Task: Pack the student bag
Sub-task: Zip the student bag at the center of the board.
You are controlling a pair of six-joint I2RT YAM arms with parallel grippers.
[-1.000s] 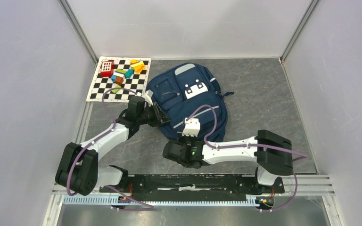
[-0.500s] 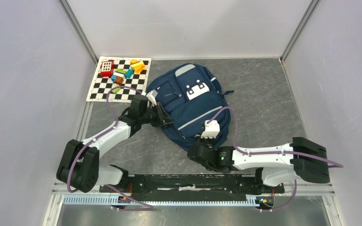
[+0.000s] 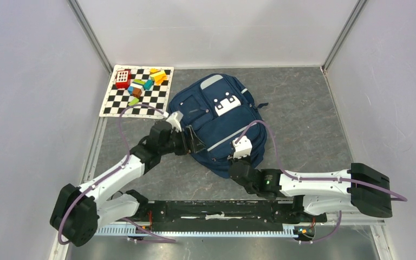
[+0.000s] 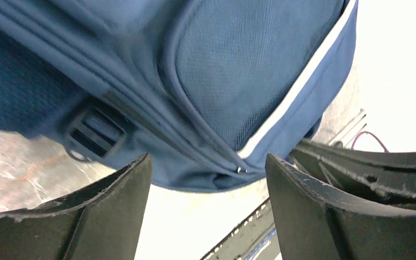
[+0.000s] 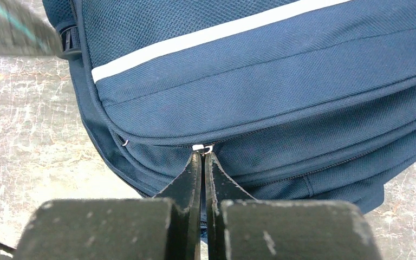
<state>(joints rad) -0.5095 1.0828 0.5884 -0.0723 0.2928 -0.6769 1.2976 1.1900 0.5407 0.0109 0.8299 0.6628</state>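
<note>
Unzipping the student bag (image 3: pixel 216 122), flat on the bench (image 3: pixel 303 108) — right hand (image 5: pixel 202 154) pinched shut on the zip pull (image 5: pixel 201 147) at its near edge; left hand (image 4: pixel 207 165) spread wide, holding nothing. Next, probably: drag the pull along the seam.

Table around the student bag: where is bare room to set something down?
Free: table between student bag and right wall; strip behind the bag. Crowded: bag's near edge, at left gripper and right gripper; checkered mat holding blocks.
</note>
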